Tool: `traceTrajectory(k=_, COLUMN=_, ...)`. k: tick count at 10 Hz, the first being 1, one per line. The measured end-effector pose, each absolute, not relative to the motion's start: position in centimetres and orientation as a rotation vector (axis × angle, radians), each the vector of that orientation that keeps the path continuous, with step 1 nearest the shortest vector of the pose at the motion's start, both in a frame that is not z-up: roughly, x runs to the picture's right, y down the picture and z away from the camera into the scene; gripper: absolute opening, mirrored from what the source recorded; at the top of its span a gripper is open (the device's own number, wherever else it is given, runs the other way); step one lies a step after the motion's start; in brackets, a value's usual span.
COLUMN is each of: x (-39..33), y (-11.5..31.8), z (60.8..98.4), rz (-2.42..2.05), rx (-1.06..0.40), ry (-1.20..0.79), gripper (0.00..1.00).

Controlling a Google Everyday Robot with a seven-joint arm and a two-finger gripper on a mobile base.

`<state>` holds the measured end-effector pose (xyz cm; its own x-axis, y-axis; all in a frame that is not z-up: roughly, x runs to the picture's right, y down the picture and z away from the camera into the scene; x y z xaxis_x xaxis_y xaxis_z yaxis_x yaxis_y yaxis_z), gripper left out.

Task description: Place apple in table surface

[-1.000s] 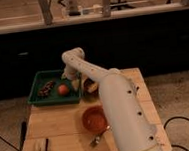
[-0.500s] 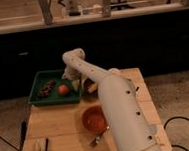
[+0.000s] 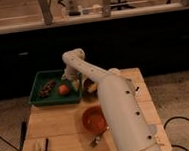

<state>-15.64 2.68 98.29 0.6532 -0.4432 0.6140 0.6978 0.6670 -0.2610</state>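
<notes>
The apple (image 3: 63, 89), small and orange-red, lies inside the dark green tray (image 3: 37, 80) at the table's back left, beside a dark brown lumpy cluster (image 3: 47, 88). My white arm rises from the lower right, bends at an elbow above the tray and comes down. The gripper (image 3: 72, 81) hangs at the tray's right side, just right of the apple and slightly above it. I cannot see whether it touches the apple. The light wooden table surface (image 3: 57, 123) spreads out in front of the tray.
An orange bowl (image 3: 93, 118) stands mid-table against my arm. A dark and yellowish object (image 3: 91, 86) sits right of the tray. A small metallic item (image 3: 96, 139) lies near the front edge and a pale block (image 3: 40, 149) at the front left corner.
</notes>
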Motion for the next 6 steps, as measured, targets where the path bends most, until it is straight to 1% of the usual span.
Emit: traceTrajectory(k=6, x=-18.2, y=3.5, z=96.6, rz=-0.798, rx=-0.537, ry=-0.620, gripper=0.80)
